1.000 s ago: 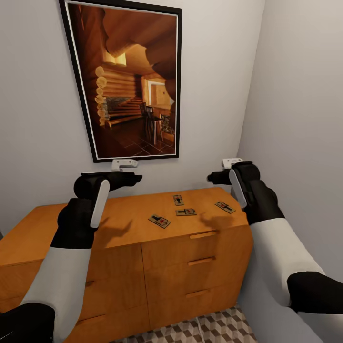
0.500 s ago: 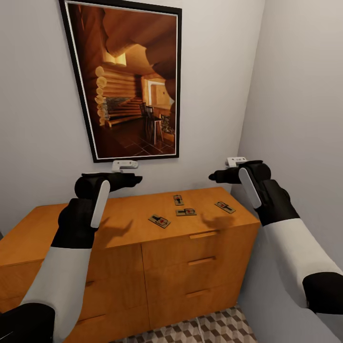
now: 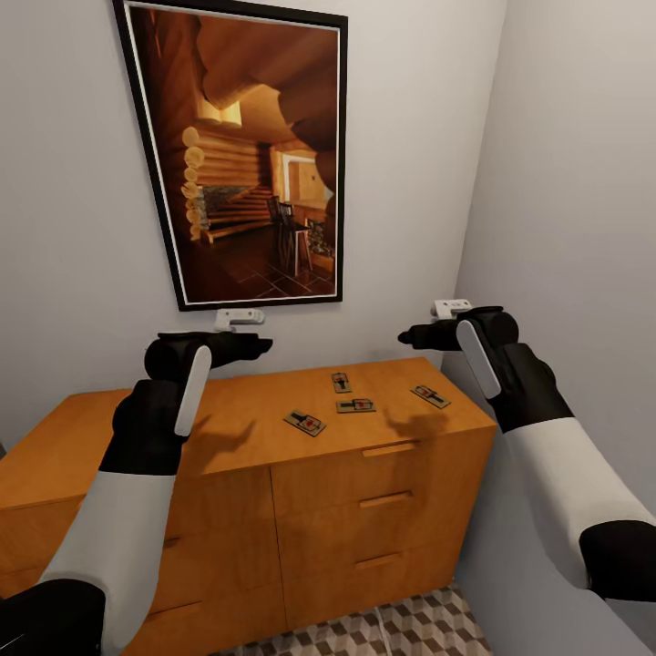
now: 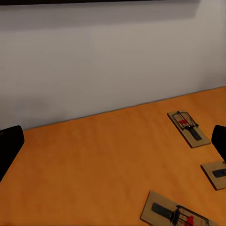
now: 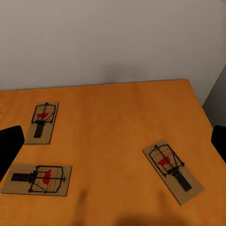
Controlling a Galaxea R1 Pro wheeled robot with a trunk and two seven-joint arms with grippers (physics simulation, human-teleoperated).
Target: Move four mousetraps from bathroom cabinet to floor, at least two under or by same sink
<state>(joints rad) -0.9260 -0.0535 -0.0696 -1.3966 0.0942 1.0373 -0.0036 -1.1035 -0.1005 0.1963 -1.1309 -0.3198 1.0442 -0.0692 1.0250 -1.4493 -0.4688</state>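
Four mousetraps lie flat on top of the cabinet, toward its right end. Each one is a small brown wooden rectangle with thin black wire on it and a little red spot. The left trap sits nearest the front edge and is turned at a slant. The middle trap lies just beside it, and the back trap lies closer to the wall. The right trap is off by itself near the right edge.

The cabinet is orange-brown wood with a smooth flat top, and its drawers have slot handles. A big picture of a log house room hangs on the grey wall above it. A bit of floor with a brown and beige cube pattern shows below the cabinet.

The left gripper hangs in the air over the middle of the cabinet top. Its fingers are spread apart and hold nothing. The right gripper hangs above the right end, over the traps. Its fingers are spread apart too, with nothing between them.
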